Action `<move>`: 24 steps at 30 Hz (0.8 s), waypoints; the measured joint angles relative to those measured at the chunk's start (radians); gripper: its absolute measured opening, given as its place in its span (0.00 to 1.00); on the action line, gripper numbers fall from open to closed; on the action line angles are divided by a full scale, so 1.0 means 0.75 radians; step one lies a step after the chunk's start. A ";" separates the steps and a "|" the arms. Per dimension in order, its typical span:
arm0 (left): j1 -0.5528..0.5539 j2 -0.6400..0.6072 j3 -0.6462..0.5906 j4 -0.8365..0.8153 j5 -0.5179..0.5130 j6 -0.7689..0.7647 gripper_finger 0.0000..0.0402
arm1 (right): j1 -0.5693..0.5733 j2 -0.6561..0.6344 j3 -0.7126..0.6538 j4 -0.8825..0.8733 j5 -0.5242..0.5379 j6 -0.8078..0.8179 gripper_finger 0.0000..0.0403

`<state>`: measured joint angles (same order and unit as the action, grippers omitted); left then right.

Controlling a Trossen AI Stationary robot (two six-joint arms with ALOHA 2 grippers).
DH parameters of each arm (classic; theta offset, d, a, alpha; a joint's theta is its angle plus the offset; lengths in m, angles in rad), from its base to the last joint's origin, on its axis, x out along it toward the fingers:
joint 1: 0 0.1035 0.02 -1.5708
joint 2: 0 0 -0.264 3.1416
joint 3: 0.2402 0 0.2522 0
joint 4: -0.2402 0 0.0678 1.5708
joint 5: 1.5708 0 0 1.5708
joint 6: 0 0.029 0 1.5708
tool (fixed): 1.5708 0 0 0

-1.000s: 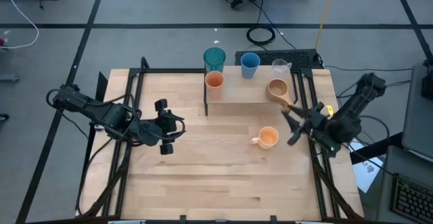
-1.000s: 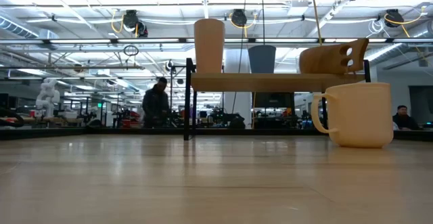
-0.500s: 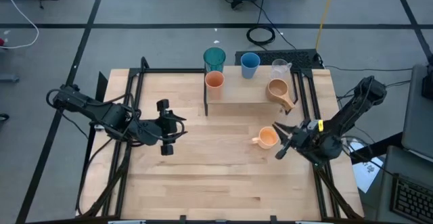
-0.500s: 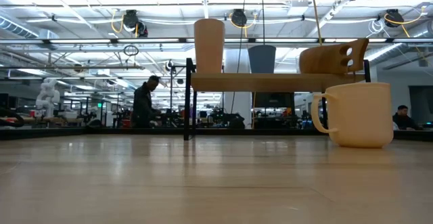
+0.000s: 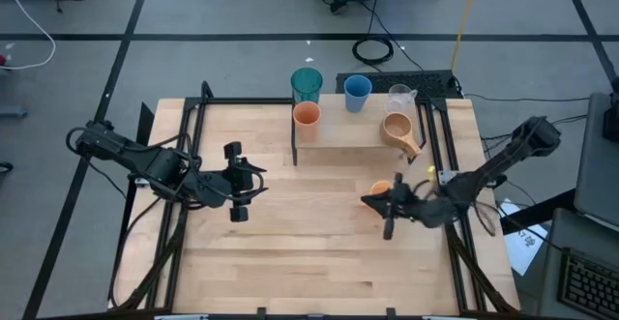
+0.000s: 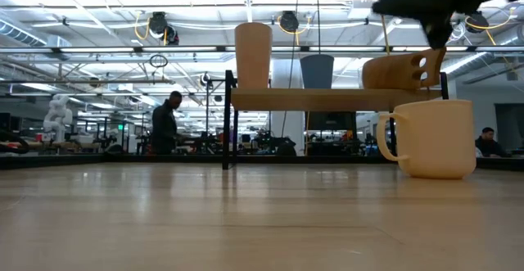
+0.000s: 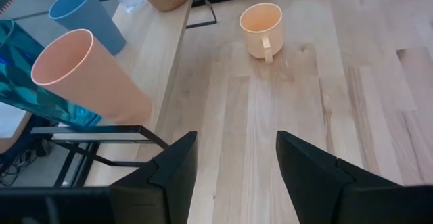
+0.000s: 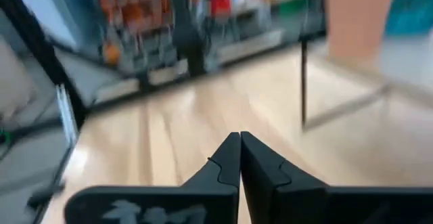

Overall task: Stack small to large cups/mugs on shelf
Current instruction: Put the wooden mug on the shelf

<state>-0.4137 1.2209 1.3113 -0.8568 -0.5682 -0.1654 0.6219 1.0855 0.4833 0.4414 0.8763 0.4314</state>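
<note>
High view: orange handled mug (image 5: 381,189) under right gripper (image 5: 388,207)

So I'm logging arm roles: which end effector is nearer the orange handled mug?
Right: the right end effector hovers over the orange handled mug, while the left end effector waits far across the table.

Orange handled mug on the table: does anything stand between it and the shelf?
Nothing visible. The orange handled mug stands on bare tabletop in front of the shelf, and the strip between them is free. The right gripper, shut, hangs over the mug.
</note>
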 joint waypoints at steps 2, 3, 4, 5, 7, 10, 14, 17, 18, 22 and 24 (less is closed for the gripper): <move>0.000 0.000 0.000 0.005 0.000 0.000 0.50 | -0.082 0.001 0.079 -0.278 -0.152 0.154 0.00; 0.000 0.000 0.000 0.005 0.000 0.000 0.50 | -0.117 0.001 0.123 -0.428 -0.204 0.222 0.00; 0.000 0.000 0.000 0.005 0.000 0.000 0.50 | -0.148 0.001 0.170 -0.572 -0.242 0.275 0.00; 0.000 0.000 0.000 0.005 0.000 0.000 0.50 | -0.173 0.001 0.220 -0.709 -0.264 0.317 0.00; 0.000 0.000 0.000 0.005 0.000 0.000 0.50 | -0.200 0.000 0.313 -0.937 -0.265 0.376 0.00; 0.000 0.000 0.000 0.005 0.001 0.002 0.50 | -0.219 0.000 0.442 -1.255 -0.268 0.451 0.00; 0.000 0.000 0.000 0.004 0.001 0.004 0.50 | -0.238 -0.001 0.573 -1.700 -0.266 0.612 0.00; 0.000 0.000 0.000 0.004 0.001 0.008 0.50 | -0.260 -0.001 0.617 -1.963 -0.267 0.710 0.00; 0.000 0.000 0.000 0.004 0.001 0.008 0.50 | -0.270 -0.001 0.623 -2.032 -0.266 0.733 0.00; 0.000 0.000 0.000 0.004 0.001 0.008 0.50 | -0.320 -0.001 0.625 -2.210 -0.267 0.780 0.00; 0.000 0.000 0.000 0.004 0.001 0.008 0.50 | -0.348 -0.001 0.625 -2.232 -0.266 0.772 0.00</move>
<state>-0.4139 1.2209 1.3113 -0.8539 -0.5674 -0.1593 0.3608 1.0847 0.9520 -1.2324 0.6768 1.0106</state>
